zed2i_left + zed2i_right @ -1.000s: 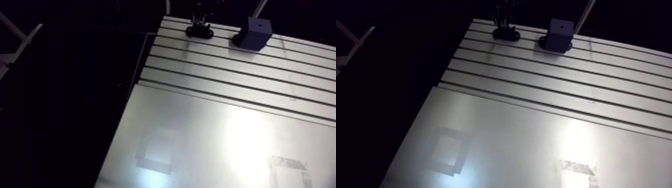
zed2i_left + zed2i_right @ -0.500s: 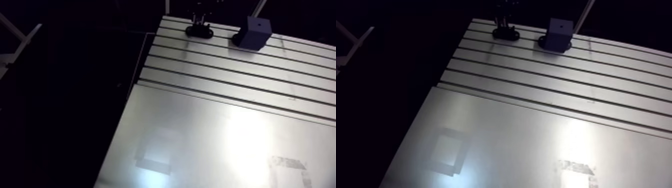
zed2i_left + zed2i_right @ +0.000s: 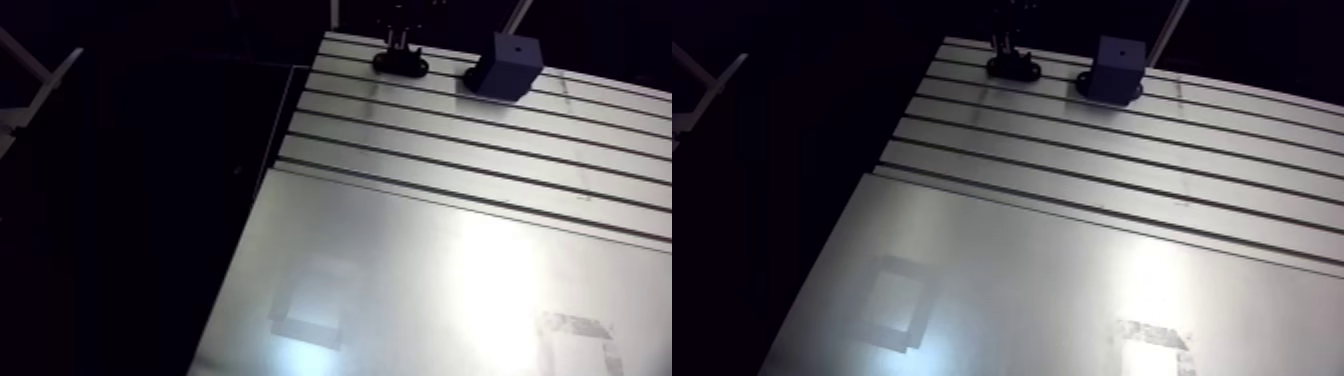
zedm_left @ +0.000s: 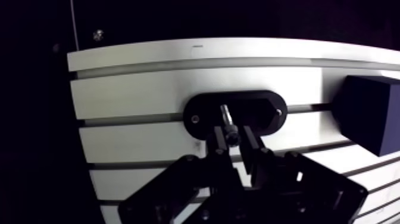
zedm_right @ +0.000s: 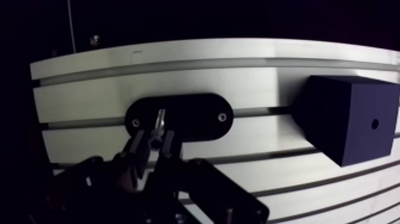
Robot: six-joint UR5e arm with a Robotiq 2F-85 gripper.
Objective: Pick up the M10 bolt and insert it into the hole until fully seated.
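Black gripper (image 4: 232, 140) clamps M10 bolt (image 4: 227, 118) over oval plate (image 4: 262, 111).

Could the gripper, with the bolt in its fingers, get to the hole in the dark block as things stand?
Probably yes. The gripper is shut on the M10 bolt at the black oval plate. The dark block stands beside it with bare table between, and its hole is uncovered.

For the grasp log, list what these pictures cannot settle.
Wrist view: gripped end of the slim metal bolt, hidden within the end effector.
Wrist view: any socket in the black oval plate, too dark.
Arm view: end effector cut by top edge; bolt too small.
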